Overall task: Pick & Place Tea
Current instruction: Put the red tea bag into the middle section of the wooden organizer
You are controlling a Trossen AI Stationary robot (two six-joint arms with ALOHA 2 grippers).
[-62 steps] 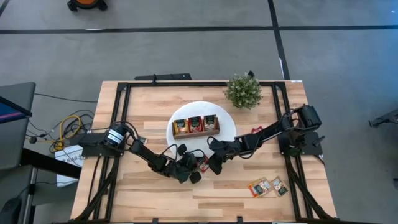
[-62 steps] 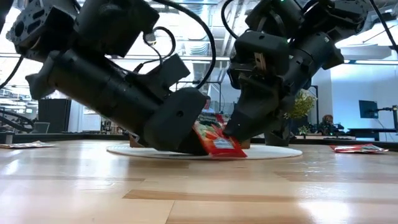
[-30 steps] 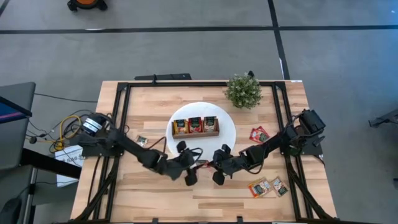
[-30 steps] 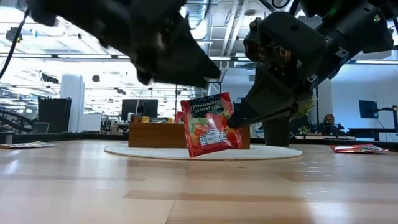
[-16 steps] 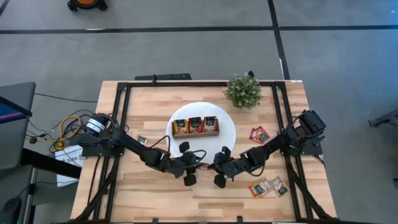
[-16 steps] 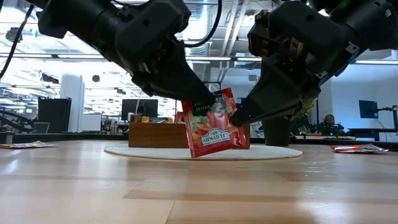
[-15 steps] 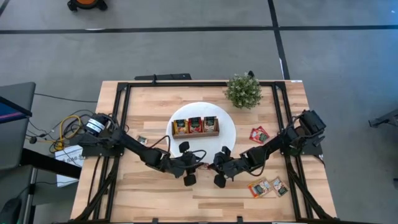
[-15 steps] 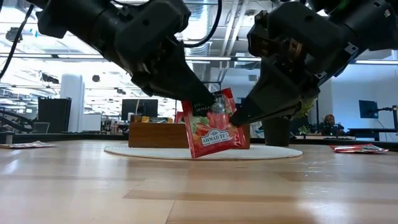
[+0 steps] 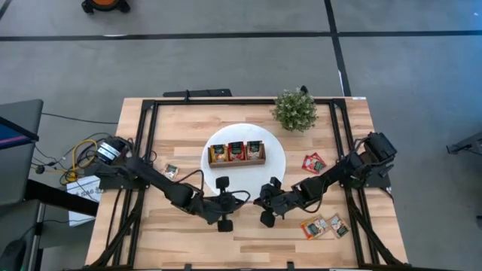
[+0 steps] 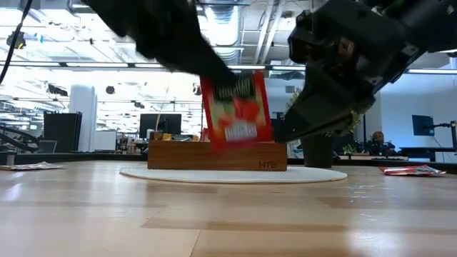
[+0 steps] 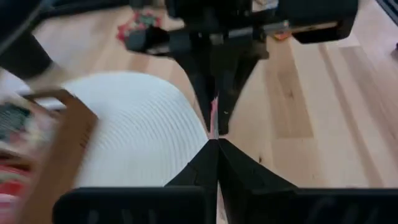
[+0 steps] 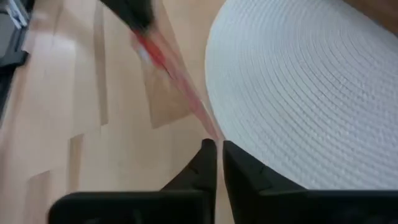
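The red tea sachet [image 10: 234,109] hangs upright above the table, its long axis vertical, pinched by the left gripper [image 9: 235,199] at its nine o'clock. The right gripper [image 9: 260,202], at three o'clock, looks nearly pressed together beside the sachet's edge; whether it grips, I cannot tell. The wooden box [image 9: 236,153] lies at twelve o'clock

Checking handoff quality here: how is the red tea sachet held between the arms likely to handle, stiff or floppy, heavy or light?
The red tea sachet hangs upright from one pinched edge, so probably fairly stiff and light. It looks thin edge-on, so it may bend or slip easily.
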